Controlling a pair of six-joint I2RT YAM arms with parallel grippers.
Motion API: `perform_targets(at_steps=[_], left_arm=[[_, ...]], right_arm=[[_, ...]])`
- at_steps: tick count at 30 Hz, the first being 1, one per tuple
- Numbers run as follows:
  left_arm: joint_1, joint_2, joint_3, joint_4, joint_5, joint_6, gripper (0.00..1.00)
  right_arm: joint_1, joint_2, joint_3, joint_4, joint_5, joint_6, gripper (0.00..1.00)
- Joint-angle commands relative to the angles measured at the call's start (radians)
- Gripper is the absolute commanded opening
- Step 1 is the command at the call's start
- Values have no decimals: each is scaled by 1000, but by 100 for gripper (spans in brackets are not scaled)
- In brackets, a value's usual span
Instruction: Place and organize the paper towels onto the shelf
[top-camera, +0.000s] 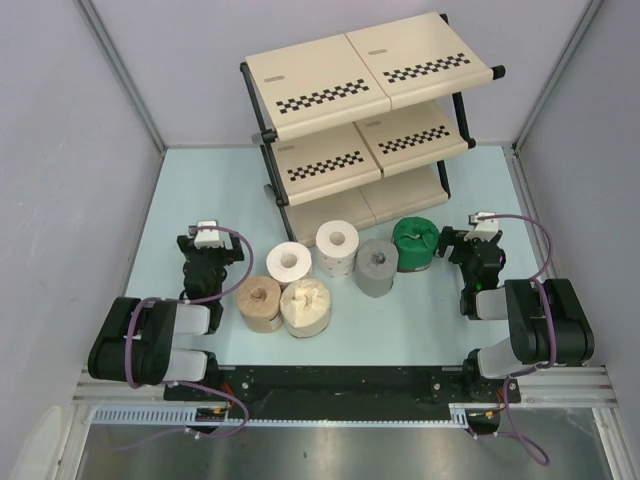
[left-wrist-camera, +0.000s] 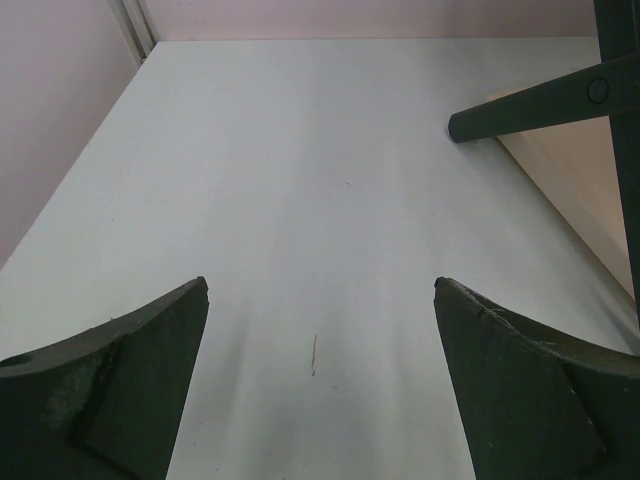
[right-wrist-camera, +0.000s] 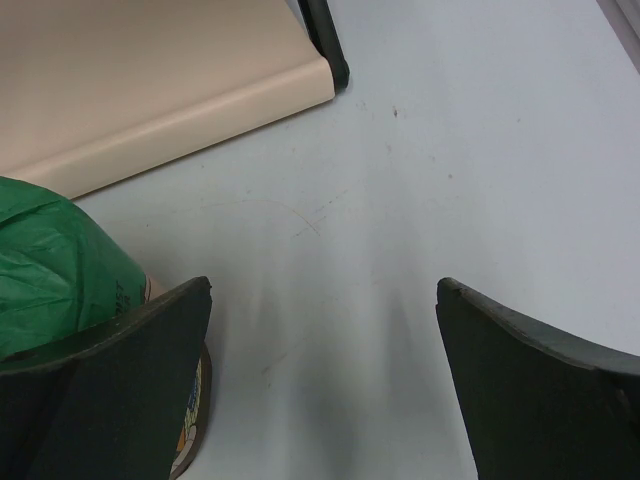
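Note:
The shelf (top-camera: 370, 100) stands at the back of the table, and all three tiers show no rolls on them. Six paper towels stand grouped in front of it: two white (top-camera: 288, 262) (top-camera: 337, 245), grey (top-camera: 377, 265), green (top-camera: 415, 243), tan-brown (top-camera: 259, 300) and cream (top-camera: 306, 305). My left gripper (top-camera: 210, 245) is open and empty, left of the white and tan-brown rolls; in the left wrist view (left-wrist-camera: 321, 282) only bare table lies between its fingers. My right gripper (top-camera: 472, 240) is open and empty just right of the green roll (right-wrist-camera: 50, 270), which sits beside its left finger (right-wrist-camera: 120, 370).
The shelf's black frame bar (left-wrist-camera: 540, 105) and bottom panel (left-wrist-camera: 580, 190) are ahead and to the right of the left gripper. The bottom panel (right-wrist-camera: 150, 80) and a black foot (right-wrist-camera: 325, 40) lie ahead of the right gripper. Walls enclose the table on the left, right and back.

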Motion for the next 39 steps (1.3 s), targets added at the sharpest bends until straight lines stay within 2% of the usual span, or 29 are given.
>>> perform_targets(at_steps=[1, 15, 17, 18, 22, 24, 27, 29, 32, 33, 36, 39], left_arm=[[4, -15, 12, 37, 21, -5, 100], [4, -13, 12, 37, 21, -5, 100], [4, -13, 12, 37, 21, -5, 100], [4, -13, 12, 39, 21, -5, 100], [4, -15, 12, 37, 21, -5, 100], [4, -13, 12, 37, 21, -7, 100], [4, -13, 12, 37, 21, -7, 100], [4, -15, 12, 37, 21, -5, 100], [4, -15, 12, 37, 21, -7, 100], [6, -15, 11, 37, 21, -5, 100], [4, -15, 12, 37, 21, -5, 100], [6, -13, 12, 37, 21, -8, 100]], right_arm=[[-3, 1, 22, 31, -2, -2, 100], [-6, 3, 27, 26, -8, 10, 100], [-4, -39, 27, 8, 42, 16, 100], [0, -81, 34, -33, 76, 28, 100], [11, -279, 122, -392, 289, 138, 100], [14, -388, 166, -527, 301, 189, 100], [52, -529, 180, -586, 278, 183, 100], [110, -606, 183, -598, 317, 172, 100], [135, -648, 273, -776, 354, 270, 100], [137, -636, 370, -924, 320, 300, 100], [163, -591, 493, -1136, 260, 308, 100], [221, -600, 568, -1209, 336, 291, 100]])
